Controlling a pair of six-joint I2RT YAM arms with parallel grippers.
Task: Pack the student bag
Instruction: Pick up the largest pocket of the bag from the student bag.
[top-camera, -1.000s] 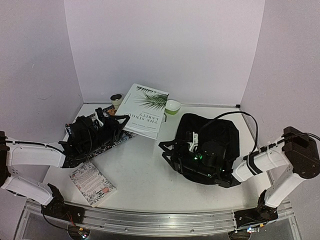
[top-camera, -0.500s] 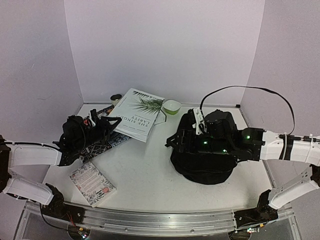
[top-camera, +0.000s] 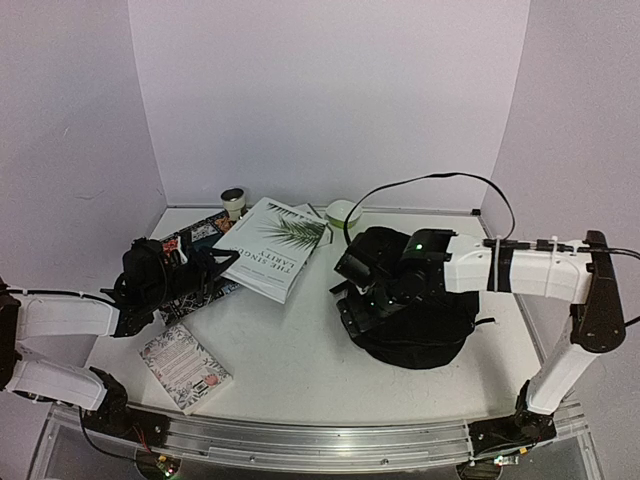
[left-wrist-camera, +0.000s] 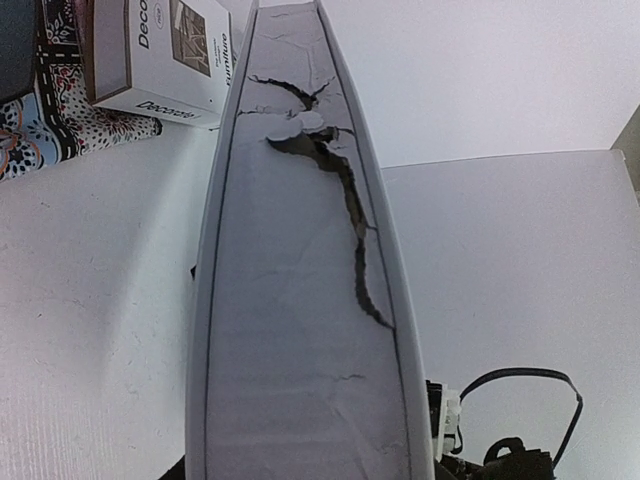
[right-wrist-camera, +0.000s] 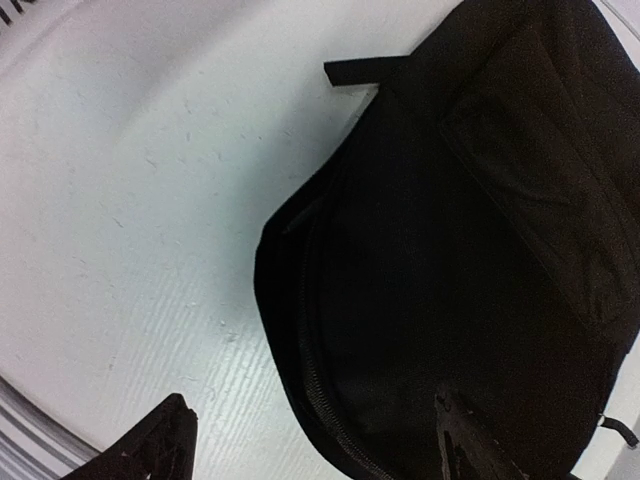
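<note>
Top external view is showing the student bag (top-camera: 420, 325) lying on the right half of the table (top-camera: 290, 350), near its right edge. The right gripper (top-camera: 352, 285) is hovering over the bag's left side, its 2 fingers standing wide apart and holding nothing. The left gripper (top-camera: 205, 268) is clamping the near corner of a large white book (top-camera: 270, 245), by the patterned mat (top-camera: 195, 240) toward the table's back left corner.

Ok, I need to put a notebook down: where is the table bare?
Bare table between the small patterned book and the student bag, forward to the near rail. Crowded back left: mat, cup, white book.
</note>
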